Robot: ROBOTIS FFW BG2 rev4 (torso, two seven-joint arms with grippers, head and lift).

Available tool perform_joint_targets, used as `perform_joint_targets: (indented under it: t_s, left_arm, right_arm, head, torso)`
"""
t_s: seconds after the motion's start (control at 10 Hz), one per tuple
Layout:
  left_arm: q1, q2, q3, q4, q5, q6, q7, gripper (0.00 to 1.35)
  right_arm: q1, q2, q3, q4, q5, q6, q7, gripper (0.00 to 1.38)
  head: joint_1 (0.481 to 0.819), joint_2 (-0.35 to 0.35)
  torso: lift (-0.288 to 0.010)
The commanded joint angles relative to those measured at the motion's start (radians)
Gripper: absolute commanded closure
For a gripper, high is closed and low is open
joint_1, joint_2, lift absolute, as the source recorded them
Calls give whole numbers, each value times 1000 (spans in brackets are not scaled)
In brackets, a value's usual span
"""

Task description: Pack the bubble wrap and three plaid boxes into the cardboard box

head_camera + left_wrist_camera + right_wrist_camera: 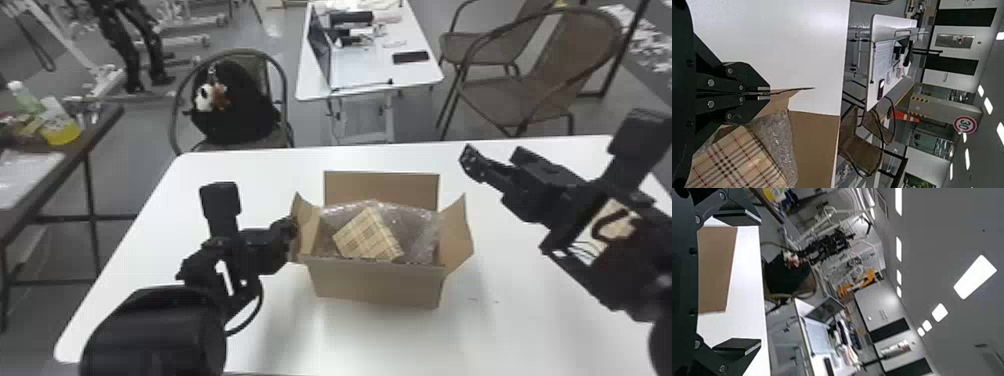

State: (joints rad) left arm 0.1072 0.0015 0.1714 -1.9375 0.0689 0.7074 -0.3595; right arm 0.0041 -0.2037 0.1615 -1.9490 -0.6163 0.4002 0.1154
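Note:
The open cardboard box (375, 282) stands on the white table, its flaps raised. Inside lies clear bubble wrap (422, 235), with a tan plaid box (370, 237) tilted against it. At the left side my left gripper (294, 227) is shut on the box's left flap; in the left wrist view the gripper (766, 93) has the flap's thin edge between its fingers, beside the plaid box (734, 160) and bubble wrap (775, 137). My right gripper (495, 159) hangs open beyond the right flap, above the table; in the right wrist view the gripper (757, 281) has its fingers wide apart, holding nothing.
The white table (525, 320) extends around the box. Behind it are a chair with a black bag (235, 115), a white desk (370, 75) with a laptop, and brown chairs (540, 90). A side table (100, 130) with bottles stands at the left.

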Motion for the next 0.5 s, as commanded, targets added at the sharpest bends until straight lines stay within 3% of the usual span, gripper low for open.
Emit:
perform_joint_targets:
  t_s: [0.0,0.3,0.4]
  left_arm:
    - [5,-4,5,-1,5,-5,-1,1216]
    - [17,-4,13,-1,15,-12,-1,1216]
    - [17,-4,14,-1,15,-14,-1,1216]
  right_arm:
    - [111,3,-19,-44,167,-195,-83,205]
    - [252,3,-59,15,253,-397,-289,205]
    - [264,3,-72,50,277,-428,-319,205]
  head:
    - [695,149]
    - [695,43]
    - [695,17]
  torso:
    - [-92]
    - [-92]
    - [-92]
